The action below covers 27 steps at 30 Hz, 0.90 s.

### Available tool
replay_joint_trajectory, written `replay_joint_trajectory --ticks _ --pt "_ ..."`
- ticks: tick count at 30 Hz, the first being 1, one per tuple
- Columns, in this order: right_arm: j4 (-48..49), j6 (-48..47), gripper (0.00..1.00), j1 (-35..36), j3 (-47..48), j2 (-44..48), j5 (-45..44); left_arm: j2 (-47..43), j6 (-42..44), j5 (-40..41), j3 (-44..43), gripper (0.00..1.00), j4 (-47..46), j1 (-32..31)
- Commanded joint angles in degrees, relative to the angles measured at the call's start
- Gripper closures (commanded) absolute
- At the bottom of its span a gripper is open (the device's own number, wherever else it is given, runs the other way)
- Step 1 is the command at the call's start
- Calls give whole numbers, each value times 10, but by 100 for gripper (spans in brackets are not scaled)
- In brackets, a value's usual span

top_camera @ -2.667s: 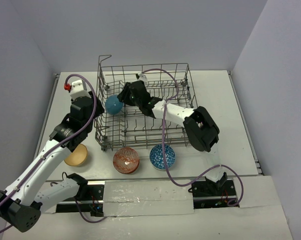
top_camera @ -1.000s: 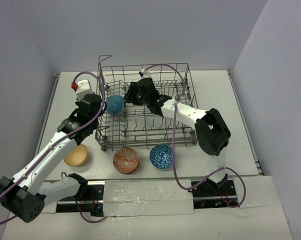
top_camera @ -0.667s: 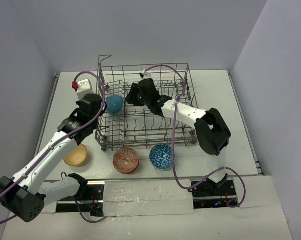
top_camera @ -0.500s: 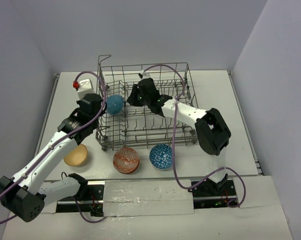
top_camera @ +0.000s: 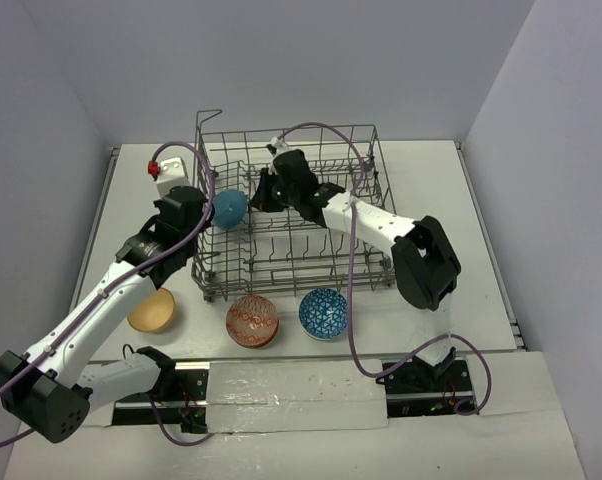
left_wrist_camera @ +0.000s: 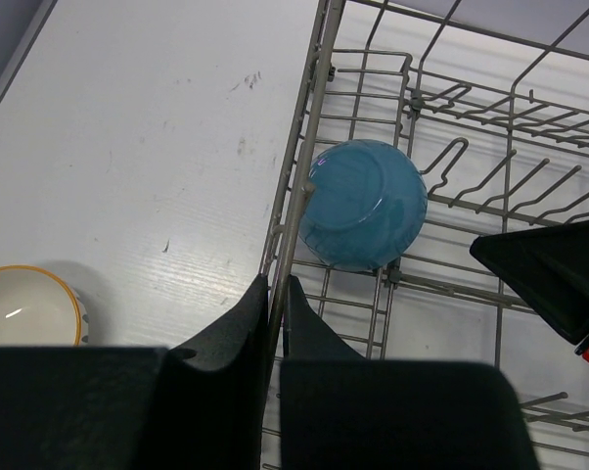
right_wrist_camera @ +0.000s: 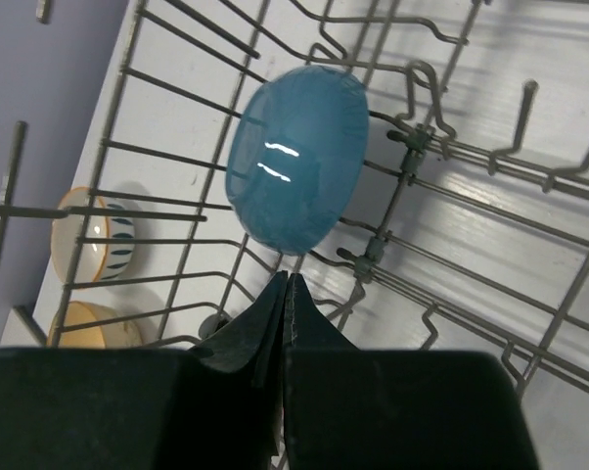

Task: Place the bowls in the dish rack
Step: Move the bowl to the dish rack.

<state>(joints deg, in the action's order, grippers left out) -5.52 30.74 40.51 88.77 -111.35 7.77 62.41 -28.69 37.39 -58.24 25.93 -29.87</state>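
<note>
Dish rack [left_wrist_camera: 298, 182] rim inside left gripper [left_wrist_camera: 277, 286].

Five bowls are counted: one plain blue bowl [top_camera: 228, 209], one yellow bowl, one yellow-rimmed bowl [top_camera: 152, 310], one red patterned bowl [top_camera: 252, 320] and one blue-and-white patterned bowl [top_camera: 324, 313]. One wire dish rack [top_camera: 291, 262] is counted. Two robot arms are counted, the left arm [top_camera: 91, 310] and the right arm [top_camera: 381, 225], and two grippers, the left gripper [left_wrist_camera: 275, 294] and the right gripper [right_wrist_camera: 287, 284]. One white table [top_camera: 461, 230] is counted.

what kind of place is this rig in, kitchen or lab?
Most likely a lab test cell, not a kitchen: a plain white table boxed in by blank walls, with a dish rack and loose bowls as props.
</note>
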Motion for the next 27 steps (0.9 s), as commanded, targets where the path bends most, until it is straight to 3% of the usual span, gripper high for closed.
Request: replay_joint_trajectory --ticks 1,10,27 --pt "-19 -30 100 5 54 -11 31 11 -1 39 -12 100 10 3" --pt "-64 -48 100 20 142 -86 61 14 7 42 -12 100 10 4" --pt "-68 -48 100 32 157 -130 72 15 10 37 -14 100 11 4"
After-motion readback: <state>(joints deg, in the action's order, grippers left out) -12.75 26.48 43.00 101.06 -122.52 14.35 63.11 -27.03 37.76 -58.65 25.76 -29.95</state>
